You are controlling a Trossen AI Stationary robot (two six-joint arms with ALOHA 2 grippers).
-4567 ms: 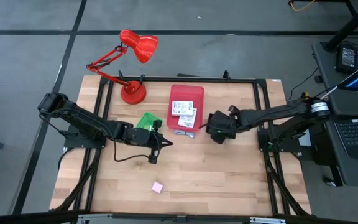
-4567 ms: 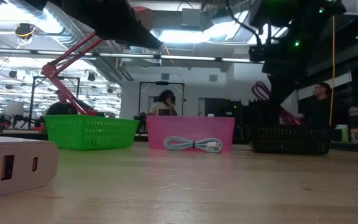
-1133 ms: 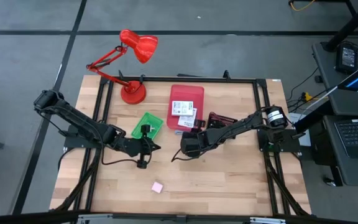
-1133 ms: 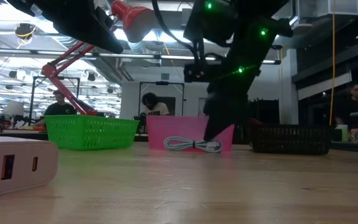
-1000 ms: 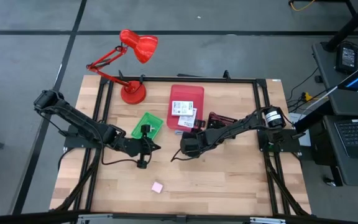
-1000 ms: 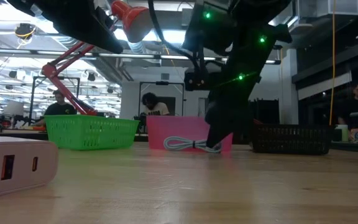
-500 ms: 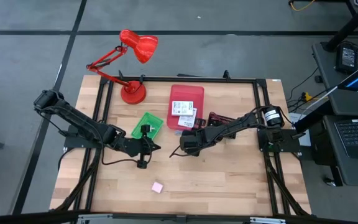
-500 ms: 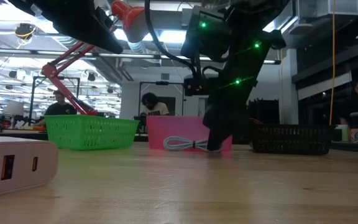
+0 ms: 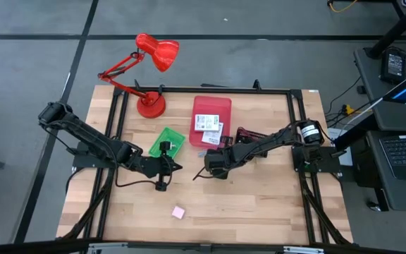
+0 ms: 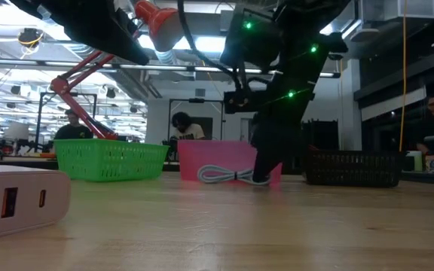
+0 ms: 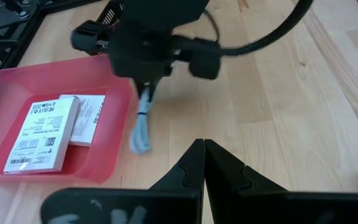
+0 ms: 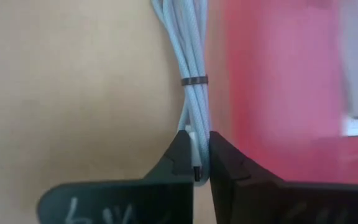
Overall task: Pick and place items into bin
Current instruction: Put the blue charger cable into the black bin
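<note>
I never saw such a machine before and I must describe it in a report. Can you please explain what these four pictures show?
It is a robot with two dark arms working at a wooden table. One picture looks down from above, one looks level across the table top, and the other two come from a camera on each wrist.

On the table are a red lamp, a pink tray holding two white packets, a green basket, a dark basket and a pink cube.

The right gripper has closed its fingers on a pale coiled cable lying beside the tray. The left gripper hangs nearby, shut and empty.
</note>
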